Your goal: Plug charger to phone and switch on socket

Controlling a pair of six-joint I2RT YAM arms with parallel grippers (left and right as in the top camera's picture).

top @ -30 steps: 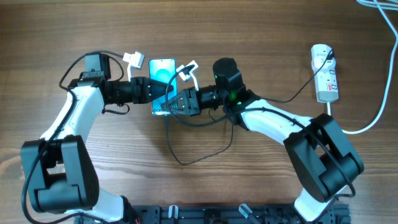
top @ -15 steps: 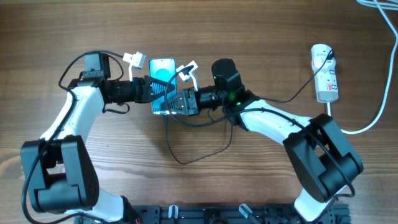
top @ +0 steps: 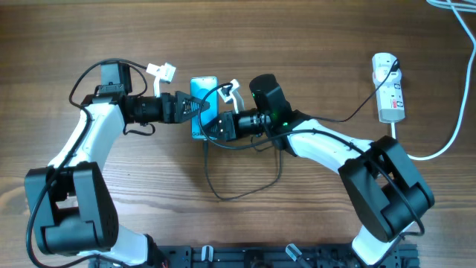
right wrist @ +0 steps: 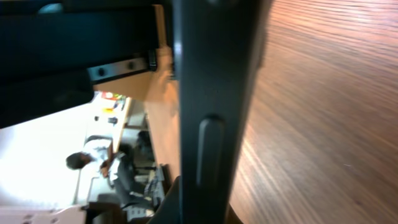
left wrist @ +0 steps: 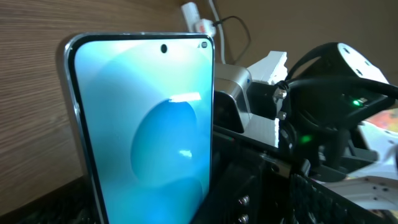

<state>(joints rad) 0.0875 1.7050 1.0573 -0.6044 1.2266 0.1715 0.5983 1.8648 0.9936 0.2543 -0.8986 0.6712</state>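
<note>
The phone [top: 204, 93], its blue-teal screen lit, is held up above mid-table between the two grippers and fills the left wrist view [left wrist: 143, 124]. My left gripper [top: 191, 106] stands open at the phone's left side, its jaws apart and off it. My right gripper [top: 206, 128] is shut at the phone's lower right end, where the charger [top: 223, 195], a thin black cable, leaves the phone and loops down over the table. The right wrist view shows the phone's dark side edge [right wrist: 211, 93] close up. The white socket [top: 389, 93] lies far right, the black cable running up to it.
A thick white lead [top: 454, 134] curves from the socket along the table's right edge. The right arm's black and white body [left wrist: 336, 81] crowds the space just right of the phone. Both arm bases stand at the front edge. Bare wood surrounds the phone.
My left gripper has opened and let go of the phone. The phone and my right gripper have shifted a little to the right, and the cable loop has moved with them.
</note>
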